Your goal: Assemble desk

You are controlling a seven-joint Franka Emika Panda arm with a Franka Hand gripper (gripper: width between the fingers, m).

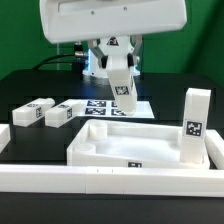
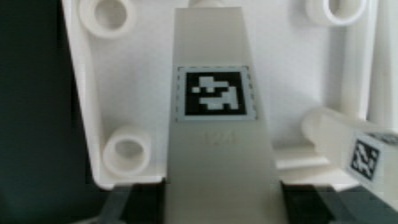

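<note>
My gripper is shut on a white desk leg with a square tag and holds it tilted over the far part of the desk top, a white rimmed tray. In the wrist view the leg runs out from between my dark fingers, with the gripper round its near end. The desk top lies beneath it with round holes at its corners. A second leg stands upright at the tray's corner on the exterior view's right, and it also shows in the wrist view.
Two more tagged legs lie on the black table at the exterior view's left. The marker board lies behind the tray. A long white border rail runs along the front and up the right side.
</note>
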